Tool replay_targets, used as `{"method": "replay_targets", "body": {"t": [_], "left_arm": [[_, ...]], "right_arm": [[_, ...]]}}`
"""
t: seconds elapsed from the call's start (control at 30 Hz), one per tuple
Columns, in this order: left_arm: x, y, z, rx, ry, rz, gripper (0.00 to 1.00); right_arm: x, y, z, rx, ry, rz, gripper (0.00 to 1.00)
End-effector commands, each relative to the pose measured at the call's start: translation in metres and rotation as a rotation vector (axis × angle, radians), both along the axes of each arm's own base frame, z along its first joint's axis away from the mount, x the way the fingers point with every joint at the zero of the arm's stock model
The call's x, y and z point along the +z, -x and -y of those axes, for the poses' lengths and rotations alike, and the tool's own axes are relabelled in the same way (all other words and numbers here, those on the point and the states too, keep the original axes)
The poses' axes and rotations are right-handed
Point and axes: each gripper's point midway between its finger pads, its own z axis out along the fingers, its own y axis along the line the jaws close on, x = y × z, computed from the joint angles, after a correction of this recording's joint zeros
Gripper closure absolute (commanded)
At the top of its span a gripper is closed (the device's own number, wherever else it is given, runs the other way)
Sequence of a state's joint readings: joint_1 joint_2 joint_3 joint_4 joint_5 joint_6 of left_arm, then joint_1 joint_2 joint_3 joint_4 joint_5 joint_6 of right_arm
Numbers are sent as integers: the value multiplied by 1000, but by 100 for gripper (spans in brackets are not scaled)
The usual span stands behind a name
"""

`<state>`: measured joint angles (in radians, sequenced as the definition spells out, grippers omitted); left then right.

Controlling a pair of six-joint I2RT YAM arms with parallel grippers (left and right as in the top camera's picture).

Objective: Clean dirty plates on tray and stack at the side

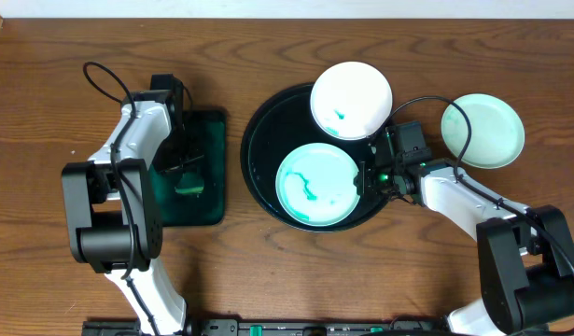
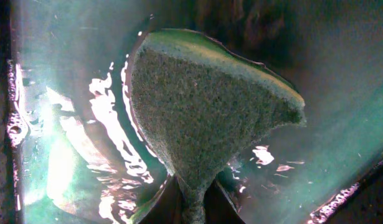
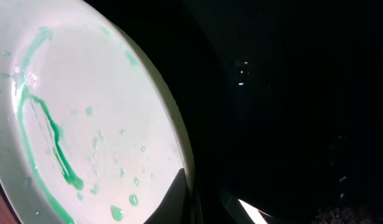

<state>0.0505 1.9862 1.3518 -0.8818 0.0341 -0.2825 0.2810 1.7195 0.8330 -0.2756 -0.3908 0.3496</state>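
Observation:
The black round tray (image 1: pixel 260 140) holds a turquoise plate (image 1: pixel 316 185) streaked with green smears. A white plate (image 1: pixel 351 99) with a small green smear lies over the tray's far right rim. A third, pale mint plate (image 1: pixel 483 131) lies on the table to the right. My right gripper (image 1: pixel 365 177) is shut on the turquoise plate's right rim. In the right wrist view one finger lies on the smeared plate (image 3: pixel 98 106), and the right gripper (image 3: pixel 200 193) pinches its edge. My left gripper (image 2: pixel 192 193) is shut on a green sponge (image 2: pixel 210 112).
The left arm hovers low over a small dark green rectangular tray (image 1: pixel 207 131), whose bottom (image 2: pixel 66 93) is wet and shiny. Bare wooden table (image 1: pixel 44 84) surrounds both trays. The black tray's dark floor (image 3: pixel 291 93) fills the right side of the right wrist view.

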Motion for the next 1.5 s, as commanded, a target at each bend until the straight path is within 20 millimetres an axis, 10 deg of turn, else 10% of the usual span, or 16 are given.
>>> {"method": "replay_targets", "body": {"t": [0.0,0.2,0.47,0.73,1.1,1.47], "left_arm": [[0,1,-5,-8,-20,-5,93],[32,-8,-5,-8,-25,87,93],[133,2,1,-12,-10,330,93],[162,-2,104,-193,458,416,93],[98,17,197,-383,464,207,93],[20,10,214,-377,384,89,93]], "right_arm": [[1,5,-9,47,-20,-2,99],[3,7,-13,59,-42,-8,99],[3,7,-13,59,-42,-5,99],[3,6,-13,59,-42,-2,99],[-7,2,-1,17,110,31,99],[-10,12,-22,86,179,68,99]]}}
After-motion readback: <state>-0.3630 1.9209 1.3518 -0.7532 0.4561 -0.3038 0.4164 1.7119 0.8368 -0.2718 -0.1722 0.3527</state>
